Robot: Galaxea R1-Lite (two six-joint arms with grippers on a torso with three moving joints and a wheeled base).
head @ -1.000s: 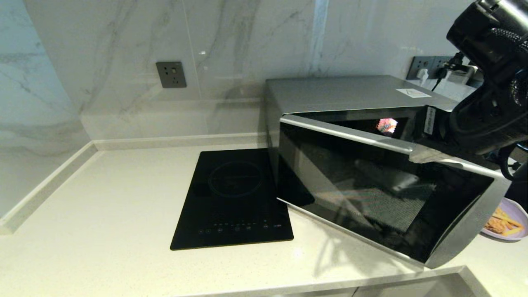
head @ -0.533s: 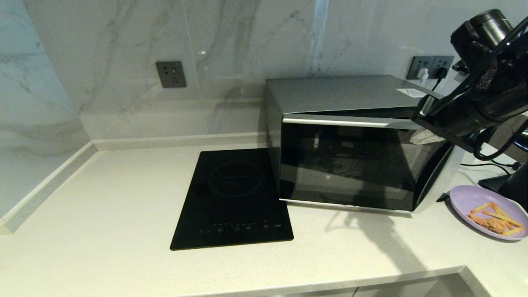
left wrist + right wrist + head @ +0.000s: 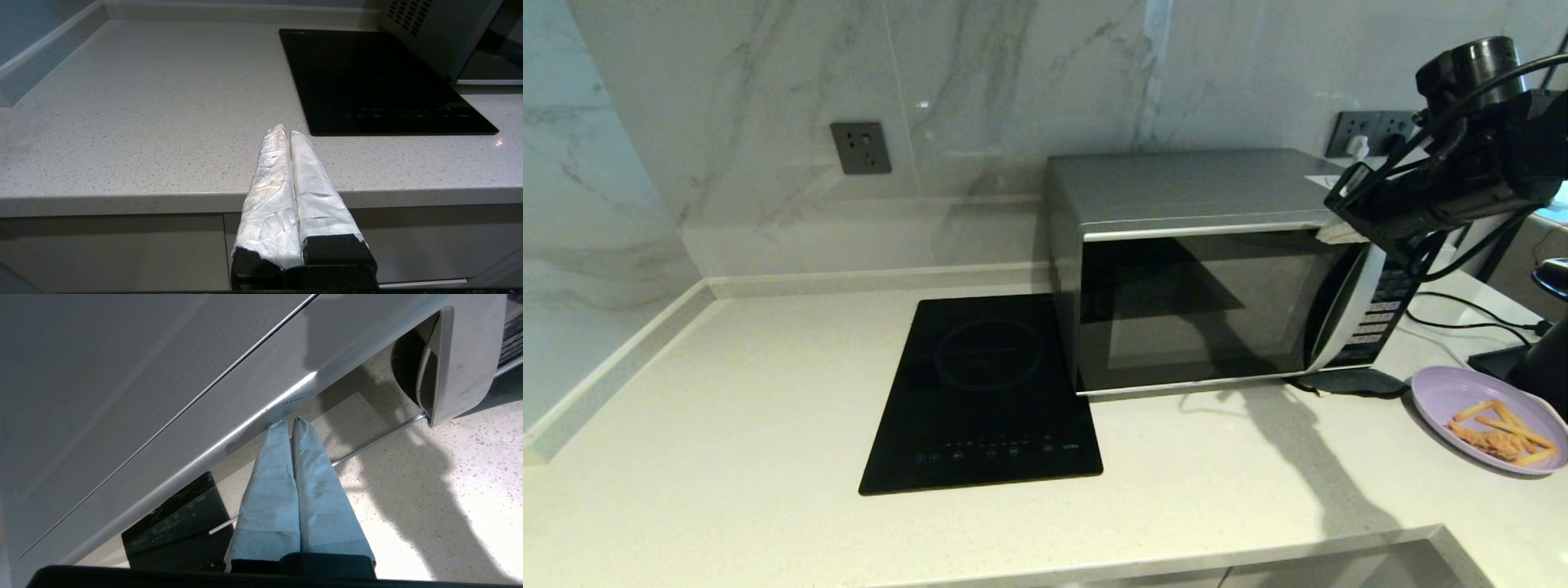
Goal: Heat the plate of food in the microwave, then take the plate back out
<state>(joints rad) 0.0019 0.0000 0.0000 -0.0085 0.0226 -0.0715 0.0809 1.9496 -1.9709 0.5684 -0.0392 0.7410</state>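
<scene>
The silver microwave point(image 3: 1192, 310) stands at the back right of the counter with its dark glass door closed. My right gripper point(image 3: 1339, 233) is shut and empty, and its padded tips rest against the door's upper right corner, above the button panel. In the right wrist view the gripper point(image 3: 291, 422) touches the door's silver top edge point(image 3: 163, 396), with the curved handle point(image 3: 441, 363) beside it. The lilac plate of food point(image 3: 1429, 392), with fries and a breaded piece, sits on the counter right of the microwave. My left gripper point(image 3: 284, 131) is shut and empty, parked before the counter's front edge.
A flat black induction hob point(image 3: 984, 392) lies left of the microwave. A grey wall socket point(image 3: 860, 148) sits on the marble backsplash. Black cables point(image 3: 1462, 314) and a dark flat object point(image 3: 1356, 382) lie between the microwave and the plate.
The microwave door has swung from partly open to closed. My right gripper followed it in toward the door's upper right corner. The plate now shows in full.
</scene>
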